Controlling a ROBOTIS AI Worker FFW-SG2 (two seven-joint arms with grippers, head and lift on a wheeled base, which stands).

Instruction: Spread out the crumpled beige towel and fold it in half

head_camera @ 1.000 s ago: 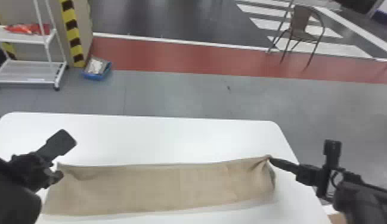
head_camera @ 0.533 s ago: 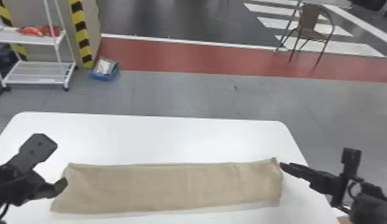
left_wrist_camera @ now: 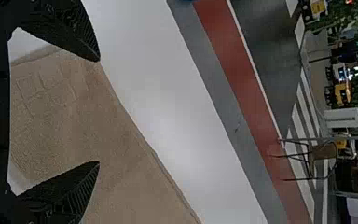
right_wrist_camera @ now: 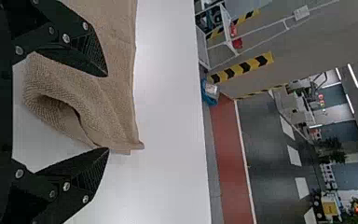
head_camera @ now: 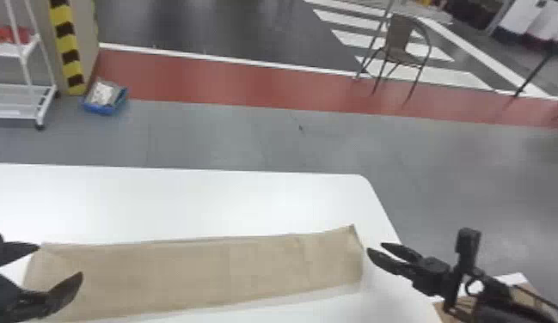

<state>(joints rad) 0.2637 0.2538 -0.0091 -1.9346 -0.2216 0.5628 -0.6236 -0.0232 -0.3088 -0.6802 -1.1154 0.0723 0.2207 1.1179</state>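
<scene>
1. At the towel's right end, right end effector [head_camera: 375, 248] sits just clear of the corner it was touching a second ago; fingers parted, nothing between.
2. Left end effector [left_wrist_camera: 98, 112]: fingers spread wide over the left end, pinching nothing.
3. Beige towel [head_camera: 204, 275] lies as a long strip on the desk [head_camera: 247, 202]. Fold probably made; letting go looks like the closing step.
4. Left arm enters from the left edge, low; right slants in from lower right.

A white, flat-topped table [head_camera: 183, 202] with straight edges and a rounded far right corner carries a beige, woven cloth towel [head_camera: 204, 270]. The towel lies in a long strip across the table, its right end loosely buckled near the table's right edge.
</scene>
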